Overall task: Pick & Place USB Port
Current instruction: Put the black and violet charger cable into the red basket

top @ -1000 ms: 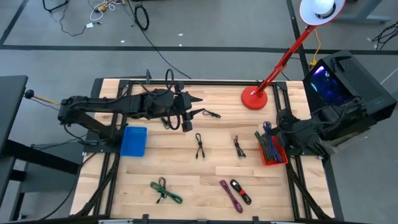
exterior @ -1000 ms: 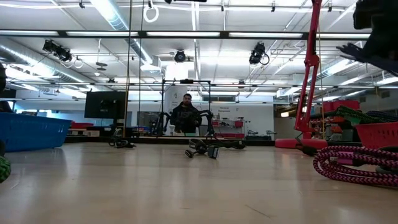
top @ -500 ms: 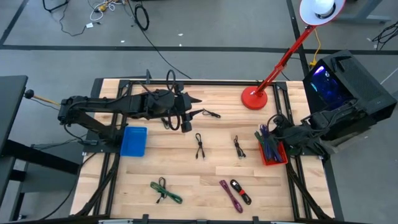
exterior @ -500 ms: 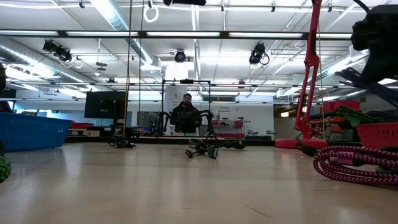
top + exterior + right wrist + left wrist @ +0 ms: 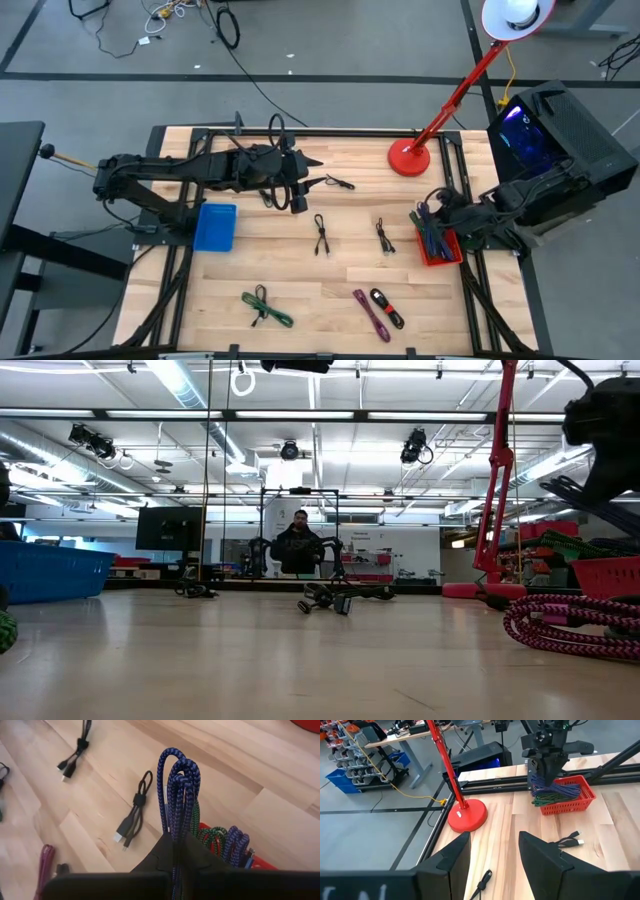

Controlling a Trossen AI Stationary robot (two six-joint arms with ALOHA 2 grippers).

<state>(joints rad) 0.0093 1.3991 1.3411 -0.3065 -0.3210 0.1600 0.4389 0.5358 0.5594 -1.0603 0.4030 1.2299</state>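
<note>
Wooden table (image 5: 300,270): right gripper (image 5: 176,851) clamps blue braided cable (image 5: 179,785) above red basket (image 5: 438,250); left gripper (image 5: 494,851) empty, fingers apart.

We see bright, even light from ceiling strip lights (image 5: 150,414), soft faint shadows on the table (image 5: 300,270), and the nearest tabletop blurred at table height.

A: Where are the arms?
B: The left gripper (image 5: 318,172) hovers near the table's (image 5: 300,270) far edge, beside a black cable (image 5: 338,183). The right gripper (image 5: 428,212) is over the red basket (image 5: 438,247).
A: Anything else?
B: A blue bin (image 5: 215,227), left side.
</note>
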